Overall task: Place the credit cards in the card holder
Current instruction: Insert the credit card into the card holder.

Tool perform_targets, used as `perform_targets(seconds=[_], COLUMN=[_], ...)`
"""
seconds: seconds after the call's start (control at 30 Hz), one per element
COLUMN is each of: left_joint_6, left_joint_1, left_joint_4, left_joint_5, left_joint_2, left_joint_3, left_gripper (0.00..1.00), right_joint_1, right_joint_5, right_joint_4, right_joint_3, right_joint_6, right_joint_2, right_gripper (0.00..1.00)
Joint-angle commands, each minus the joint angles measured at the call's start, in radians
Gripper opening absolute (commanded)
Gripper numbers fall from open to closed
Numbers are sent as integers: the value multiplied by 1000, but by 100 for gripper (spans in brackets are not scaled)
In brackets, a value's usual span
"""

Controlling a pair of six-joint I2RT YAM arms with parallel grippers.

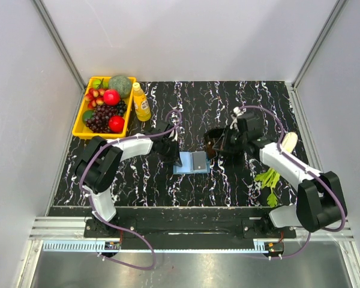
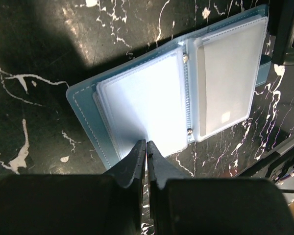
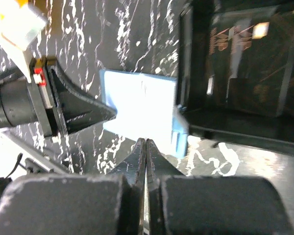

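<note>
A black, white-veined bench (image 1: pixel 138 186) is sitting between pale walls. Nearest the arms, the card holder (image 1: pixel 185 163) is lying open and flat at mid-bench, with a grey credit card (image 1: pixel 199 161) seemingly showing through its right sleeve. The left gripper (image 2: pixel 146 146) is holding its all-but-closed tips at the left sleeve's edge. The right gripper (image 3: pixel 145 143) is hovering closed and empty at the holder's other side. The cards will probably be light, stiff and slick, so pinching a short edge looks best. Beyond, a black frame (image 3: pixel 235 73) and a fruit tray (image 1: pixel 77 127) are standing.
</note>
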Motion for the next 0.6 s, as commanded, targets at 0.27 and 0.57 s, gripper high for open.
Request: perform_targets(seconds=[0.27, 0.57], left_joint_6=[-24, -22], left_joint_1=[1, -2], left_joint_4=[24, 21], left_joint_5=[-93, -102], left_joint_2=[-70, -75], left_joint_3=[-67, -77], left_gripper=[9, 9], right_joint_1=[200, 244], right_joint_5=[53, 126], right_joint_4=[496, 607], right_joint_3=[-170, -226], right_joint_6=[192, 149], right_joint_2=[60, 139], right_gripper=[0, 0])
